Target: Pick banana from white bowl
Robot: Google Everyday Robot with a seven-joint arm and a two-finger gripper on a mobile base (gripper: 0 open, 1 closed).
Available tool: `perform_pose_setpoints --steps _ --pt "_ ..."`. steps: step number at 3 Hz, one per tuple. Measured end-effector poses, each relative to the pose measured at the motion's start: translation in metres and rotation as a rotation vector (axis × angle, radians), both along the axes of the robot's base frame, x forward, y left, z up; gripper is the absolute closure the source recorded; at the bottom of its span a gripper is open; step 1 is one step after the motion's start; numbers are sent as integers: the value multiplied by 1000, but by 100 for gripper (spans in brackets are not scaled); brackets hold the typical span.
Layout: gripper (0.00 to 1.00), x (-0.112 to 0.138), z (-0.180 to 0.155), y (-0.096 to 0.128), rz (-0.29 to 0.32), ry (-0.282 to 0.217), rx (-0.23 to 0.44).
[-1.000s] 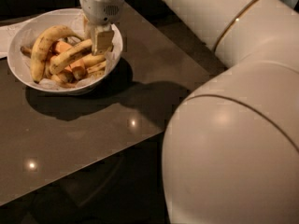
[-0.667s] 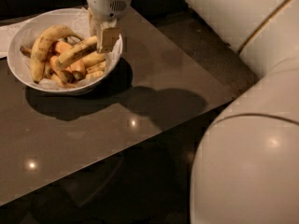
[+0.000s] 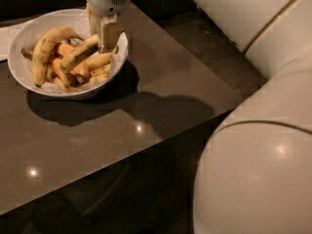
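Observation:
The white bowl [image 3: 24, 37] stands at the table's far left, lined with crinkled paper. The banana [image 3: 78, 55], yellow with dark speckles, lies slanted across the bowl's middle with its right end raised. My gripper [image 3: 101, 29] reaches down over the bowl's right side. Its fingers [image 3: 110, 35] stand on either side of the banana's right end and are closed on it. A bigger hooked banana [image 3: 43, 48] lies along the bowl's left side. Short orange-toned ones [image 3: 62, 71] lie underneath.
The bowl sits on a dark glossy table [image 3: 97, 140] whose right edge runs diagonally towards the front. My large white arm segments [image 3: 258, 130] fill the right side of the view. A white sheet [image 3: 6, 39] lies at the far left edge.
The big arm segment has swung right and lower in the view. The gripper has stayed over the bowl's right side at the banana's end, which now sits a little higher.

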State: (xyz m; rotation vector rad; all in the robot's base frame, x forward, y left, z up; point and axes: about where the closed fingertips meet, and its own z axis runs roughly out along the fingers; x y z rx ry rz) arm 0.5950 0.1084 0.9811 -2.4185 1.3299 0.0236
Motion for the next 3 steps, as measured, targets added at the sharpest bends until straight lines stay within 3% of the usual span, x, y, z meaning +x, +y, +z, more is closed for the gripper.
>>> perform_pose_setpoints --steps 2,3 --pt "100 -21 51 -30 -76 -95 52" --pt "100 -39 55 -53 -106 -123 125"
